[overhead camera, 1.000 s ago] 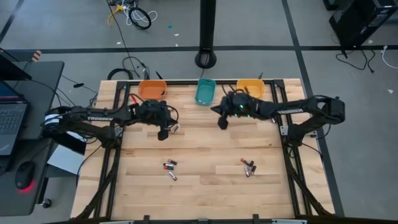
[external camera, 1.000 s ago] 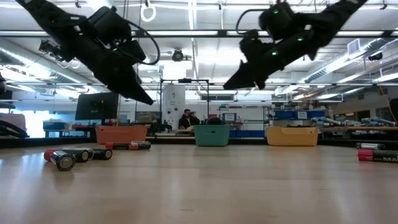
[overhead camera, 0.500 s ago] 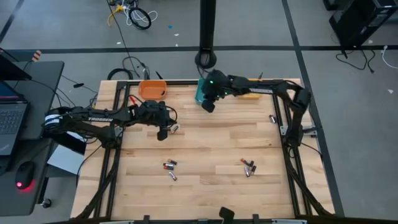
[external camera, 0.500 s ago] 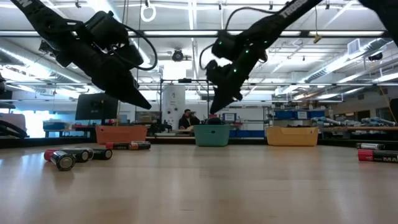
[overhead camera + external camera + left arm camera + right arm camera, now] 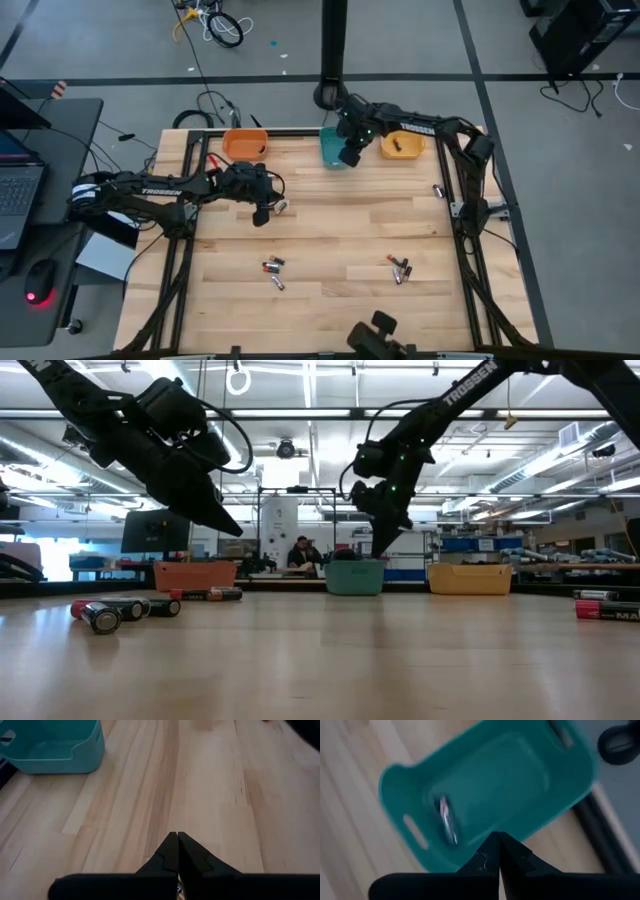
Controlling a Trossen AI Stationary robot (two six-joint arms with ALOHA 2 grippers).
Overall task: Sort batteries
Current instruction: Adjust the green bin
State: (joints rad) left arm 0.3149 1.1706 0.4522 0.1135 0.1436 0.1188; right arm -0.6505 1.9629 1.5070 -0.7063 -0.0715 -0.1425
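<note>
Over the teal bin (image 5: 333, 150) we have the right hand (image 5: 349, 157) pinched shut and empty, left hand (image 5: 262, 216) likewise mid-surface; remaining batteries (image 5: 274, 268) lie loose on the surface, small, rigid, slick, prone to roll, so we'd grip mid-barrel.

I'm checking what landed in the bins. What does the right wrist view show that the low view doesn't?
Only the right wrist view: the inside of the teal bin, with a battery lying in it. Only the low view: the orange bin, yellow bin, loose batteries on the table, the left claw, and a person far behind. Both: the teal bin and the shut right claw over it.
</note>
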